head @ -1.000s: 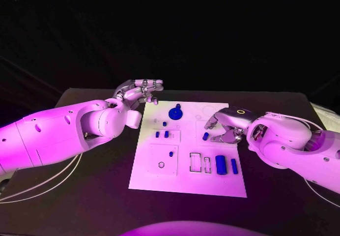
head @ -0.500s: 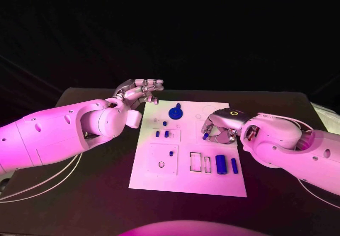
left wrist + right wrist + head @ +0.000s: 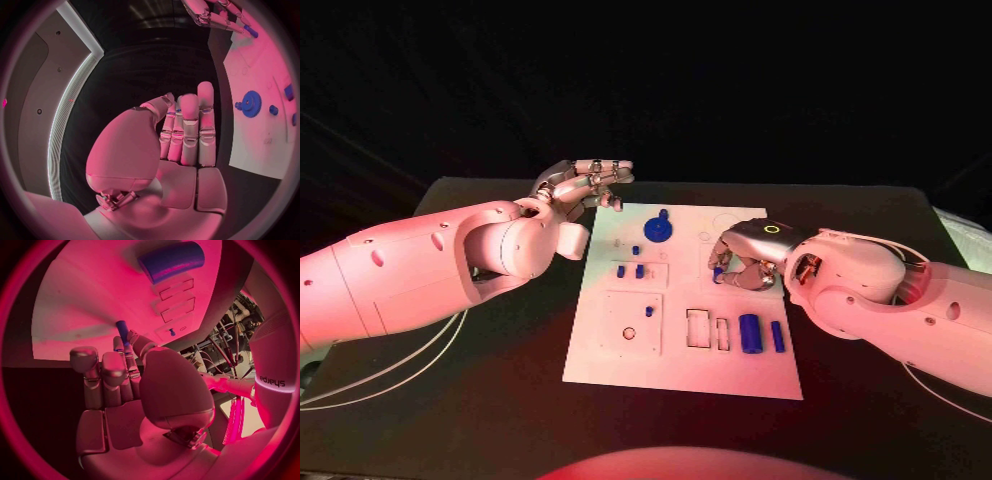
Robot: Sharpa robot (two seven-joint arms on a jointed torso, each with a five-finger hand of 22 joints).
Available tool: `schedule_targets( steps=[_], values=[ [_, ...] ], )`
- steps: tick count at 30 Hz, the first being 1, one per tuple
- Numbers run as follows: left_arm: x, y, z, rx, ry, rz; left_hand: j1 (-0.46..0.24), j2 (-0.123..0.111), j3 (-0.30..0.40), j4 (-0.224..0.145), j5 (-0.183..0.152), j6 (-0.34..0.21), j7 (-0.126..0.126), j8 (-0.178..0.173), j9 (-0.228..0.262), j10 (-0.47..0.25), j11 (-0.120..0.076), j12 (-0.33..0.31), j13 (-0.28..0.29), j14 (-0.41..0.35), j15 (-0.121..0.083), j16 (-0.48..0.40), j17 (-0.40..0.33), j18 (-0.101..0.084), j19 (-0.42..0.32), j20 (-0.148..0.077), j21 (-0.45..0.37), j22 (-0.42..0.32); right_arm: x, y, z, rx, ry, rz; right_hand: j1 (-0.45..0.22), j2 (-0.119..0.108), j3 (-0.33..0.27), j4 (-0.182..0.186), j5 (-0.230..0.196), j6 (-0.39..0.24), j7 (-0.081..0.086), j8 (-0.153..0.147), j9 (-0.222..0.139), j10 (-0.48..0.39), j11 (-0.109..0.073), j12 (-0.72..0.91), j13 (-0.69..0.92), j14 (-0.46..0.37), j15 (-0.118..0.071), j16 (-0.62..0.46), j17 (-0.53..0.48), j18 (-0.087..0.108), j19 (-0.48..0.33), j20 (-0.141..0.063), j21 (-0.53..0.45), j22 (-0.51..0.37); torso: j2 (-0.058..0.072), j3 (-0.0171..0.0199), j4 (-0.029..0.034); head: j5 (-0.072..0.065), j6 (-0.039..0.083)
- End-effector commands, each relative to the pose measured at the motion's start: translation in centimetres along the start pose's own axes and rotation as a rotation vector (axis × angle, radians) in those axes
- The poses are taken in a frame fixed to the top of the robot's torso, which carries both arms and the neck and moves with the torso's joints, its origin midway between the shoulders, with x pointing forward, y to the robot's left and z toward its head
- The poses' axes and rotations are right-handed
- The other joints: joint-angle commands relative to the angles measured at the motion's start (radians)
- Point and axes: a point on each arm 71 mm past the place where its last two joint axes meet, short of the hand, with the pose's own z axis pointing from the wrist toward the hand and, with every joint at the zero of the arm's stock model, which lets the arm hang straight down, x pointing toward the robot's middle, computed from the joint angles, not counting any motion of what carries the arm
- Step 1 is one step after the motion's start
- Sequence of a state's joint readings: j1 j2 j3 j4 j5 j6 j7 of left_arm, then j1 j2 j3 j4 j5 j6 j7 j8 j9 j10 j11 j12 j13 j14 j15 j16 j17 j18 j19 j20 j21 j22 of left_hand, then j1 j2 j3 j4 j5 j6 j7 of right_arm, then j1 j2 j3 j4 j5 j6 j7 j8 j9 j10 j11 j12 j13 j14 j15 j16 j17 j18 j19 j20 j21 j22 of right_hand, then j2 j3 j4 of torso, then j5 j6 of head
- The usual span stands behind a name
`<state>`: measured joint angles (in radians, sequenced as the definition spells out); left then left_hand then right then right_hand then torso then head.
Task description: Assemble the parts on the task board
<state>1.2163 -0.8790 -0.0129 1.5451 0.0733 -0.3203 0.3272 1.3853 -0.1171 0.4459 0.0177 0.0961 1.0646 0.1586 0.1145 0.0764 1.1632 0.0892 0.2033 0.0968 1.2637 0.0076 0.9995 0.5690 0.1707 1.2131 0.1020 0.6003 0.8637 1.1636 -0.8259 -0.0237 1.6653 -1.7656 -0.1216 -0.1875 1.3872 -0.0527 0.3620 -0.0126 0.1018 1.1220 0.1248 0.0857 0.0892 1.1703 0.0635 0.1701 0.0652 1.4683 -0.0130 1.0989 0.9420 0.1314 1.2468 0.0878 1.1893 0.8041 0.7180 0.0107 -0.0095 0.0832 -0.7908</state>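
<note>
The white task board (image 3: 678,345) lies in the middle of the black table. My right hand (image 3: 741,263) hovers over the board's right side and pinches a small blue peg (image 3: 718,271) between thumb and finger; the right wrist view shows this peg (image 3: 122,331) sticking out past the fingertips. A blue gear (image 3: 656,232) sits near the board's far edge. Two short blue pegs (image 3: 629,271) stand left of centre. A thick blue cylinder (image 3: 749,333) and a thin one (image 3: 776,337) lie near the right edge. My left hand (image 3: 586,184) hangs beyond the board's far left corner, holding nothing.
Several outlined recesses (image 3: 697,328) mark the board's near half. Black table (image 3: 473,400) surrounds the board on all sides. Cables (image 3: 387,375) trail off the table's left front. The left wrist view shows the gear (image 3: 250,104) and my right hand (image 3: 212,15).
My right hand has shifted a little left over the small blue peg and its fingers have closed on it. The left hand has stayed where it was.
</note>
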Motion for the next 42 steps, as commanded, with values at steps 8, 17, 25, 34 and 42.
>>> schedule_targets(
  steps=[8,17,25,34,42],
  values=[
    [0.2,-0.1,0.0,0.005,0.022,-0.001,0.001,0.007,-0.006,-0.001,0.004,-0.001,0.004,0.005,-0.002,-0.009,-0.001,0.005,0.001,-0.007,-0.003,-0.004,-0.001,0.012,-0.007,0.003,-0.007,-0.001,0.7,-0.2,0.2,0.017,0.027,-0.047,0.003,-0.003,0.015,-0.002,-0.011,0.012,-0.003,0.007,0.003,0.013,-0.002,-0.008,0.000,0.011,-0.009,0.005,0.003,0.007,0.004,-0.001,0.007,0.003,-0.001,-0.0013,0.0006,-0.004,-0.005],
    [0.2,-0.1,0.0,0.005,0.022,-0.001,0.001,0.007,-0.006,-0.001,0.004,-0.001,0.004,0.005,-0.002,-0.009,-0.001,0.005,0.001,-0.007,-0.003,-0.004,-0.001,0.012,-0.007,0.003,-0.007,-0.001,0.9,-0.3,0.2,0.019,0.048,-0.053,-0.001,-0.007,0.020,-0.003,-0.015,0.015,-0.003,0.007,0.003,0.018,-0.003,-0.011,0.000,0.011,-0.009,0.006,0.002,0.007,0.004,-0.002,0.008,0.004,0.000,-0.0014,0.0032,-0.007,-0.005],
    [0.2,-0.1,0.0,0.004,0.018,0.000,0.001,0.007,-0.006,-0.001,0.004,-0.001,0.004,0.005,-0.002,-0.009,-0.001,0.005,0.001,-0.007,-0.003,-0.004,-0.001,0.012,-0.007,0.003,-0.007,-0.001,1.2,-0.4,0.1,0.021,0.077,-0.049,-0.006,-0.011,0.023,-0.002,-0.019,0.018,-0.003,0.007,0.004,0.022,-0.003,-0.013,0.000,0.010,-0.009,0.006,0.002,0.007,0.004,-0.002,0.008,0.005,0.000,-0.0017,0.0039,-0.008,-0.006],
    [0.1,-0.1,0.0,0.003,0.015,0.001,0.000,0.008,-0.009,-0.001,0.004,-0.001,0.004,0.006,-0.002,-0.011,-0.001,0.009,0.002,-0.008,-0.003,-0.005,-0.004,0.012,-0.007,0.004,-0.009,-0.003,1.2,-0.6,0.1,0.024,0.074,-0.038,-0.014,-0.011,0.033,0.001,-0.022,0.030,-0.006,0.011,0.007,0.036,-0.006,-0.016,0.001,0.011,-0.011,0.010,0.006,0.006,0.006,-0.003,0.012,0.010,0.000,-0.0014,0.0051,-0.009,-0.006],
    [0.1,0.0,0.1,0.003,0.013,0.002,0.000,0.008,-0.009,-0.001,0.004,-0.001,0.004,0.006,-0.002,-0.011,-0.001,0.009,0.002,-0.008,-0.003,-0.005,-0.004,0.012,-0.007,0.004,-0.009,-0.003,0.3,-0.5,-0.1,0.017,-0.053,0.002,-0.025,-0.008,0.042,0.007,-0.023,0.046,-0.011,0.016,0.011,0.057,-0.011,-0.019,0.003,0.015,-0.015,0.025,0.022,0.003,0.015,-0.006,0.023,0.029,0.000,-0.0008,0.0068,-0.012,-0.003]
  ],
)
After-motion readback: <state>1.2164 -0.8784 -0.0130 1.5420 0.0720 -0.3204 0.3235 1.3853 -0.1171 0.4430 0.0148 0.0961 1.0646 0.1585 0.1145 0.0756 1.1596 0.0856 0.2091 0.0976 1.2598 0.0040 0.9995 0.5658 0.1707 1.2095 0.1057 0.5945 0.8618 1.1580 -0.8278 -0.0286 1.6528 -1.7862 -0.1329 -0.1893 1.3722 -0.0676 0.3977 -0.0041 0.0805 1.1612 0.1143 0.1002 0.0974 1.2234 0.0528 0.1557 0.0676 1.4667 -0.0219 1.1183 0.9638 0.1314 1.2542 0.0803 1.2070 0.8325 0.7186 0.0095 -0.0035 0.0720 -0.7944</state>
